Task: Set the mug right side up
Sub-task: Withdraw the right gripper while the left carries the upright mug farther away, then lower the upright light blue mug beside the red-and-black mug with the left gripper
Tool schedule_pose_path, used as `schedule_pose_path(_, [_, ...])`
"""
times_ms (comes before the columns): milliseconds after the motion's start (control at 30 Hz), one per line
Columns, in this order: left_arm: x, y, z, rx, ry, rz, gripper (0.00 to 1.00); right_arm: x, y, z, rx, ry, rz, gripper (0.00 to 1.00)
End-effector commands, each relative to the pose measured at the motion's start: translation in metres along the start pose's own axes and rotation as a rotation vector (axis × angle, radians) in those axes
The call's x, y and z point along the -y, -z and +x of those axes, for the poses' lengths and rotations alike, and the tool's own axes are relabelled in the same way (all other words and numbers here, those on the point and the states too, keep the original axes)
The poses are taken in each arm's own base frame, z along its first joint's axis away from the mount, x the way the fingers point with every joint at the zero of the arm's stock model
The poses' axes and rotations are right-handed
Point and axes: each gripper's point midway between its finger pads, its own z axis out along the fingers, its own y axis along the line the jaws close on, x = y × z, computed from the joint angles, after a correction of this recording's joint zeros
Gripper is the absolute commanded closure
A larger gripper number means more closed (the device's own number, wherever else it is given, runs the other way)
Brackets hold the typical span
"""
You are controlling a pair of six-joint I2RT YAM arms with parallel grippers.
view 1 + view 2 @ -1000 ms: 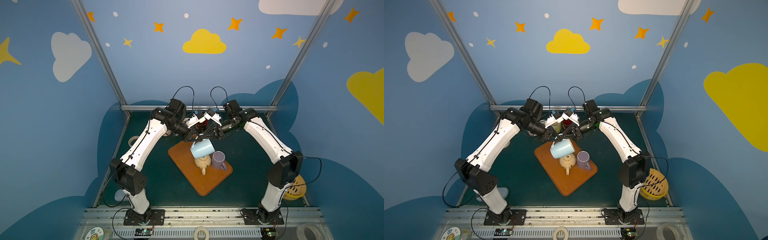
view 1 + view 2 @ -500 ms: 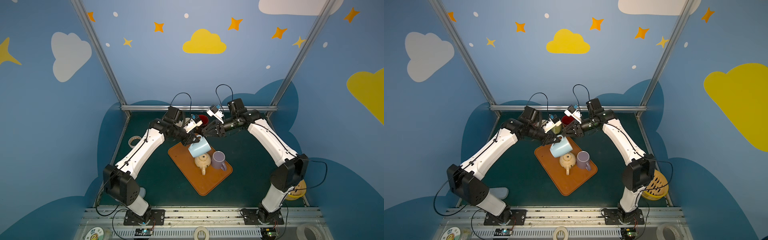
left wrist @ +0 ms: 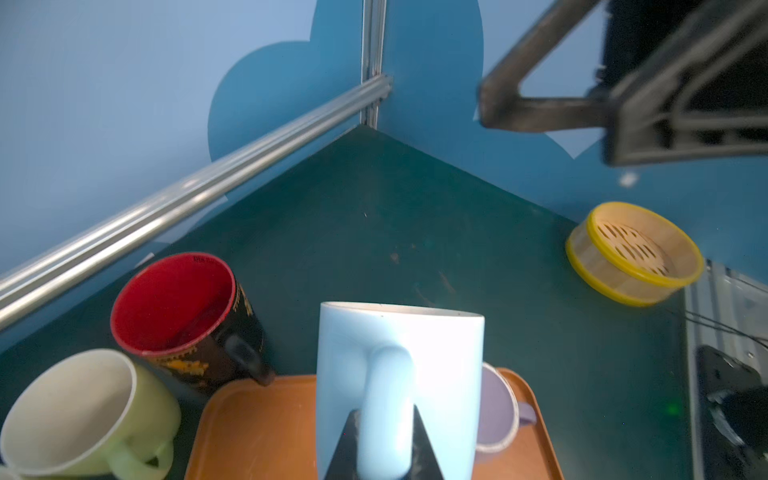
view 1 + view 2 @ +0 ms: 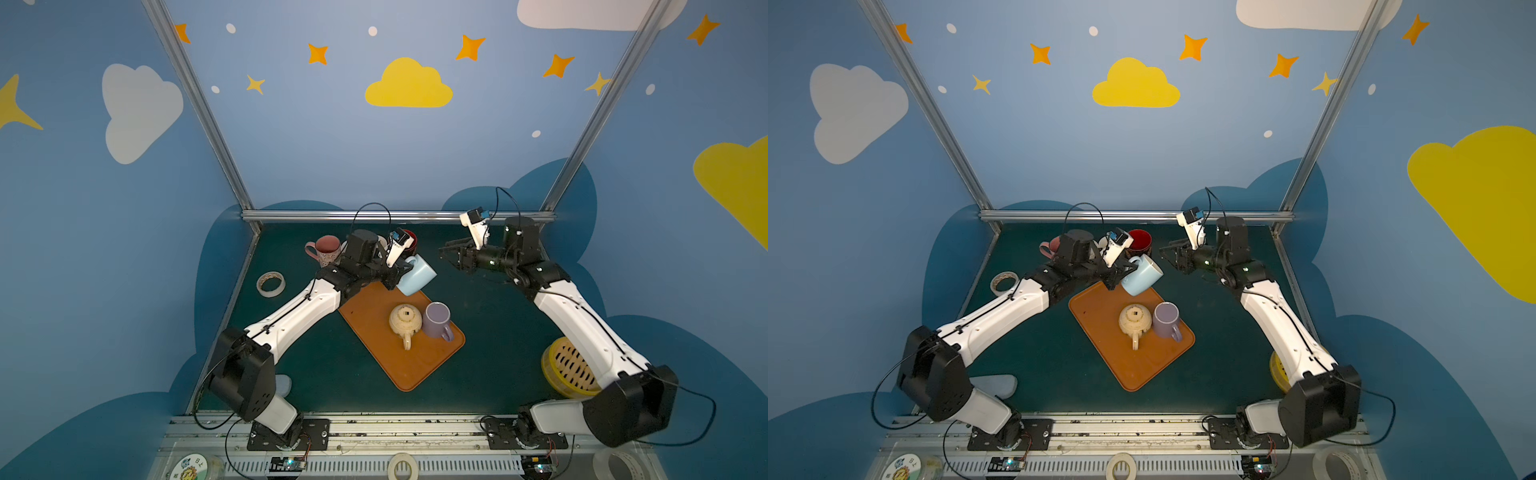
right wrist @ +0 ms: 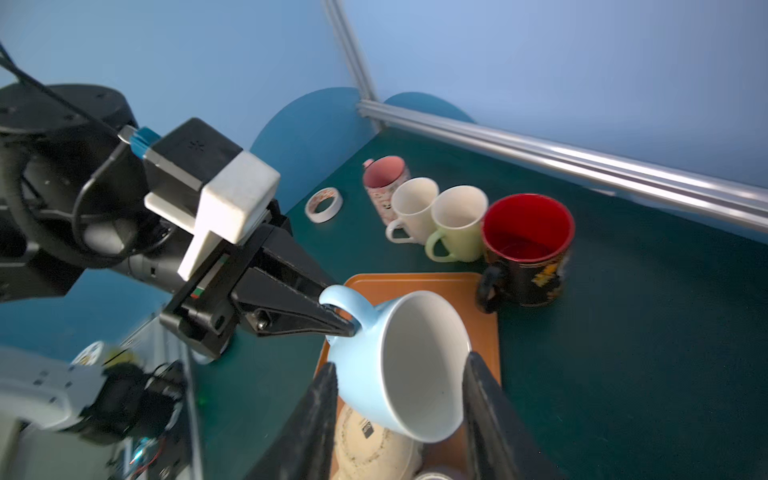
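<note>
Light blue mug (image 4: 415, 275) is hanging in the air over the far corner of the orange tray (image 4: 374, 316), tilted well off upright, open mouth facing the right arm, handle uppermost. Left gripper (image 5: 338, 322) is pinching that handle, narrow jaws clamped on the loop. Right gripper (image 4: 446, 251) is standing wide and holding nothing, well apart from the mug in both top views; its fingers (image 5: 320, 415) are framing the mug's mouth in the right wrist view without touching it. Counting six mugs in all: the blue one held, one purple mug (image 4: 436, 320) upright on the tray, and four in a row on the green table (image 4: 478, 332) behind the tray: pink mug (image 4: 326, 249), white mug (image 5: 413, 205), pale green mug (image 5: 459, 222), black mug with red inside (image 5: 525, 245). One cream teapot (image 4: 405, 320) is sitting beside the purple mug. One tape roll (image 4: 270, 284) is lying near the left wall, and one yellow steamer basket (image 3: 631, 253) by the right arm's base. In both top views the left wrist is hiding the white and green mugs. The held mug is covering part of the teapot in the right wrist view. A grey shape (image 4: 994, 384) by the left arm's base is too unclear to name.
</note>
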Motion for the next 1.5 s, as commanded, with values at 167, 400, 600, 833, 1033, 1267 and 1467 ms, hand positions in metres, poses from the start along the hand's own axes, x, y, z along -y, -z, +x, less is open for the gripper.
schedule_pose_path(167, [-0.019,-0.054,-0.086,0.371,0.009,-0.17,0.97,0.071,0.065,-0.01,0.322,-0.295,0.467,0.61])
schedule_pose_path(400, [-0.022,-0.106,-0.083,0.501,-0.018,-0.312,0.97,0.076,0.095,0.023,0.349,-0.38,0.546,0.72])
schedule_pose_path(600, [-0.016,-0.145,-0.074,0.619,-0.057,-0.37,0.97,0.074,0.118,0.031,0.401,-0.378,0.598,0.72])
schedule_pose_path(833, [-0.031,-0.17,-0.066,0.668,0.011,-0.428,0.97,0.093,0.119,0.035,0.406,-0.439,0.642,0.71])
schedule_pose_path(1033, [-0.05,-0.189,-0.061,0.684,0.075,-0.417,0.97,0.124,0.106,0.034,0.384,-0.622,0.569,0.61])
schedule_pose_path(1267, [-0.065,-0.217,-0.05,0.642,0.098,-0.344,0.97,0.147,0.102,0.041,0.371,-0.702,0.548,0.61])
schedule_pose_path(1467, [-0.074,-0.229,-0.03,0.62,0.129,-0.322,0.97,0.155,0.098,0.044,0.363,-0.727,0.539,0.61])
